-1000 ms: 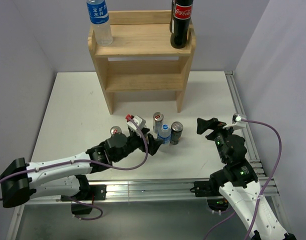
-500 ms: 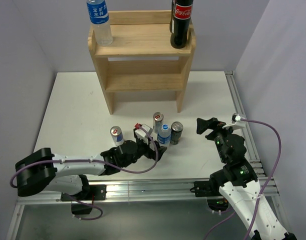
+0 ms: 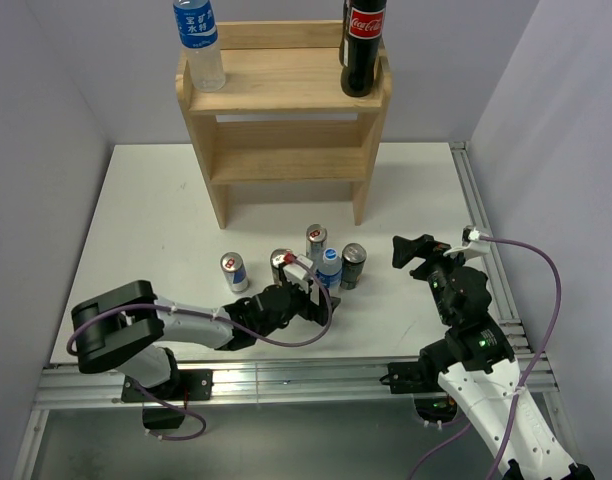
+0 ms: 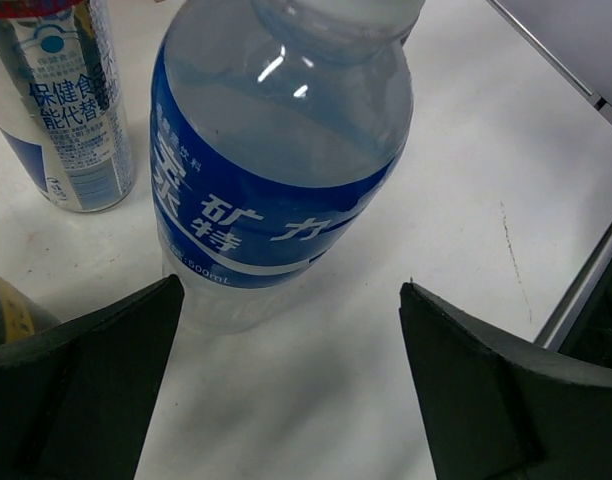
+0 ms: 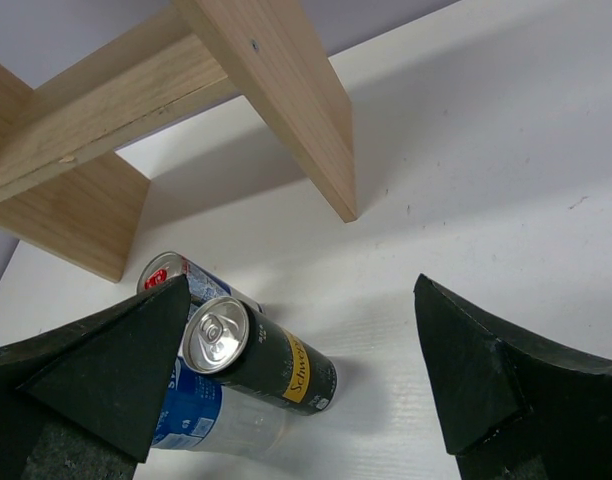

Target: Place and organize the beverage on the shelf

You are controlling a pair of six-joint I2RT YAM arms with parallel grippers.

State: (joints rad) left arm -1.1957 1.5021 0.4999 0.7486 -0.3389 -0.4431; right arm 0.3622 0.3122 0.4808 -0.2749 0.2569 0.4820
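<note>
Water bottle [image 4: 276, 170] stands on the counter [image 3: 156, 220], well apart from the shelf [image 3: 286, 110]. Left hand [image 4: 288, 300] gapes before it; advance until both fingers [image 4: 76, 390] flank the label, clear of the blue-and-white can [image 4: 71, 110], then squeeze.

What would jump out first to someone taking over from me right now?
The left gripper is down low, its jaws open to either side of the small water bottle that stands among the cans. Behind them, the shelf has a water bottle at the left of its top board and a cola bottle at the right. The right gripper hangs open to the right of the cans.
</note>
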